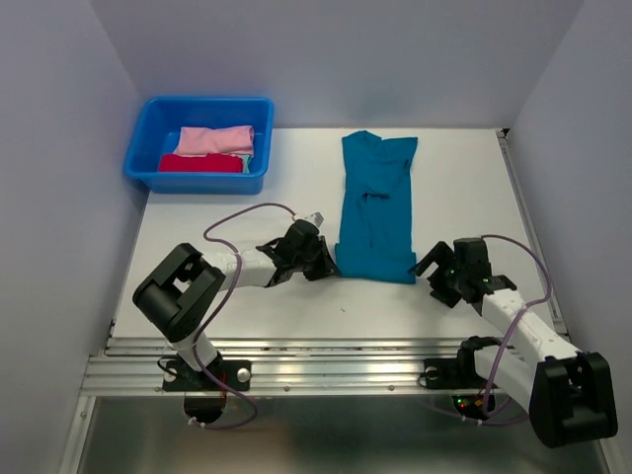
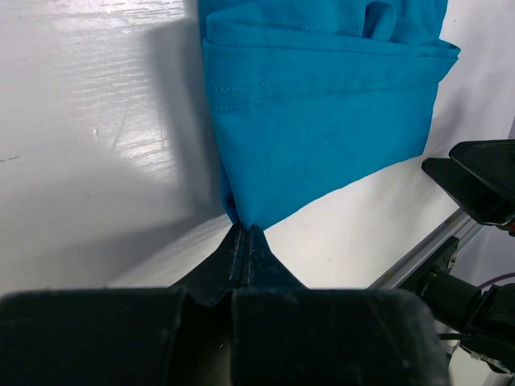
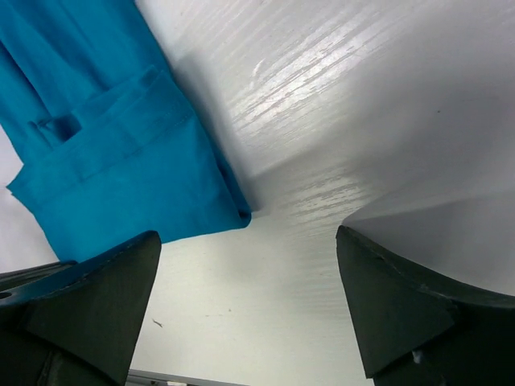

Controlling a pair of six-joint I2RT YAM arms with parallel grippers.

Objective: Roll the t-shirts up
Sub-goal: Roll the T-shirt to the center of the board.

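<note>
A teal-blue t-shirt [image 1: 375, 202] lies folded into a long strip in the middle of the white table, its hem toward me. My left gripper [image 1: 330, 263] is shut on the hem's near left corner; in the left wrist view its closed tips [image 2: 245, 231] pinch the teal t-shirt [image 2: 322, 121]. My right gripper [image 1: 433, 265] is open and empty at the hem's right corner; the right wrist view shows that gripper [image 3: 249, 237] wide open with that corner between its fingers. Pink [image 1: 219, 139] and red [image 1: 200, 164] cloth bundles lie in the tub.
A bright-blue plastic tub [image 1: 150, 138] stands at the back left corner. Grey walls close in the table on the left, back and right. A metal rail [image 1: 326, 348] runs along the near edge. The right arm shows in the left wrist view [image 2: 483, 181].
</note>
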